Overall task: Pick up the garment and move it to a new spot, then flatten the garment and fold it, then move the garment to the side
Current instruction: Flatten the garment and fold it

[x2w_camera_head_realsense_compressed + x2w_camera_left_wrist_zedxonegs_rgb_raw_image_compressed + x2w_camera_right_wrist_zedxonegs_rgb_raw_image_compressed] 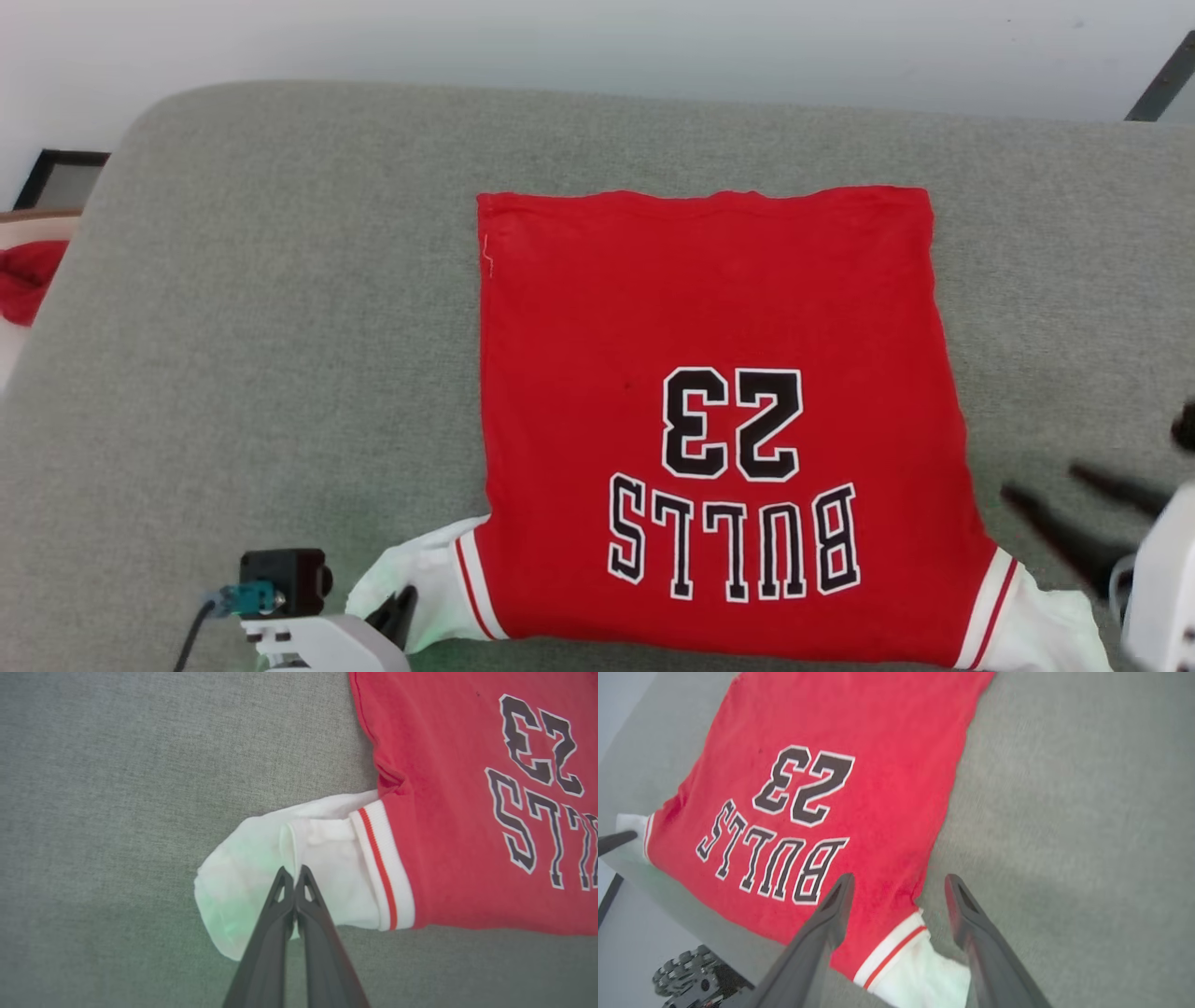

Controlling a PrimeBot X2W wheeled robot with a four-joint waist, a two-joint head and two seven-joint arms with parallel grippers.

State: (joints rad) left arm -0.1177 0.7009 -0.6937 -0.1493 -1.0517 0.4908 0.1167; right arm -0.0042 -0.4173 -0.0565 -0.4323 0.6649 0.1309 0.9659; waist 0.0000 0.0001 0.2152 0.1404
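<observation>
At the far left edge, a bunched red cloth (23, 275) is lying off the grey padded surface (233, 327) that is spreading out in front of me. Moving right along the near edge, my left gripper (403, 597) is sitting low on the pad with its jaws pressed together, and in the left wrist view I am pinching a small raised fold of the white left sleeve (261, 858) between the tips. The garment (719, 308) is lying flat and face up on the pad, right of the middle, with its hem pointing away from me and its shoulders toward the near edge, so the black "BULLS" lettering (733, 541) and the number 23 (733, 422) are reading upside down to me. Its two white sleeves are sticking out at the near corners, each with a white and red striped band where it joins the red body. At the right, my right gripper (1038, 480) is hovering beside the garment's right edge, just above the right sleeve (1046, 635), holding nothing. Its jaws are standing wide apart, and in the right wrist view the sleeve is showing between my two fingers (831, 914).
</observation>
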